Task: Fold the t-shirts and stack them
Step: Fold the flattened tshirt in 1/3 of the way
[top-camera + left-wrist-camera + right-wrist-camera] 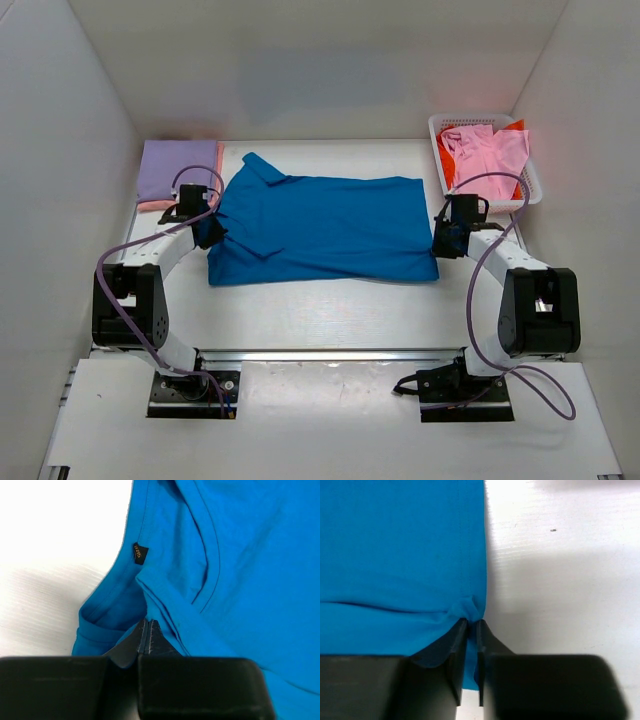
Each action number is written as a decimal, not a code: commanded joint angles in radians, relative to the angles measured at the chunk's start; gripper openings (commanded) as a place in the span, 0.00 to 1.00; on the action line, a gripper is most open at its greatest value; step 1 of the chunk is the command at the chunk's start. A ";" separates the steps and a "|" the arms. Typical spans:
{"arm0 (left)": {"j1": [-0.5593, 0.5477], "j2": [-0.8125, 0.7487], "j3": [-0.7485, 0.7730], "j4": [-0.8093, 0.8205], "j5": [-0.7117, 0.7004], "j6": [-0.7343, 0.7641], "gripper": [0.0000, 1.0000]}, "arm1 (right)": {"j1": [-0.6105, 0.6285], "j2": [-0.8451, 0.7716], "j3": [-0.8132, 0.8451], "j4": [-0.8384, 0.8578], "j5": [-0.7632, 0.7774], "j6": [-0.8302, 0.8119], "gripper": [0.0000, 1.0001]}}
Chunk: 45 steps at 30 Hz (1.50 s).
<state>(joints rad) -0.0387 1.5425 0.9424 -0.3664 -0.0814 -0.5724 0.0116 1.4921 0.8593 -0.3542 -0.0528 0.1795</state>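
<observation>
A bright blue collared t-shirt (320,228) lies spread across the middle of the table, collar to the left. My left gripper (207,232) is shut on its left end near the collar; in the left wrist view (146,622) the jaws pinch a fold of the blue cloth (235,570). My right gripper (443,240) is shut on the shirt's right hem; in the right wrist view (471,625) blue cloth (395,555) is bunched between the fingers. A folded lavender shirt (178,168) lies on a salmon one (157,205) at the back left. Pink (487,150) and orange-red (450,165) shirts fill the basket.
A white mesh basket (532,185) stands at the back right against the right wall. White walls close in the table on the left, back and right. Bare table surface (330,315) lies in front of the blue shirt.
</observation>
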 commanded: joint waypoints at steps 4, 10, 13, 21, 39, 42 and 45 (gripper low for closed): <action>0.003 -0.055 -0.010 0.011 -0.004 0.005 0.00 | -0.038 -0.029 -0.011 0.063 0.001 -0.015 0.20; 0.003 -0.050 -0.021 0.020 0.006 0.003 0.00 | -0.029 0.000 -0.005 0.092 -0.030 -0.011 0.22; -0.001 -0.047 -0.030 0.017 0.005 0.000 0.00 | -0.027 0.019 0.001 0.098 -0.059 -0.015 0.23; -0.001 -0.051 -0.031 0.026 0.008 -0.003 0.00 | -0.018 0.076 0.020 0.078 -0.064 -0.005 0.23; 0.003 -0.073 -0.001 -0.002 0.017 -0.001 0.00 | -0.032 -0.035 0.035 0.054 -0.073 -0.014 0.00; 0.003 -0.085 0.004 -0.006 0.023 0.000 0.00 | -0.042 -0.049 0.047 0.040 -0.084 -0.018 0.00; -0.006 -0.093 0.010 -0.009 0.026 -0.006 0.00 | -0.042 -0.058 0.053 0.032 -0.078 -0.018 0.00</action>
<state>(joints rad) -0.0410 1.5028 0.9226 -0.3729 -0.0658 -0.5758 -0.0219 1.4673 0.8745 -0.3206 -0.1364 0.1757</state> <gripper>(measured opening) 0.026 0.006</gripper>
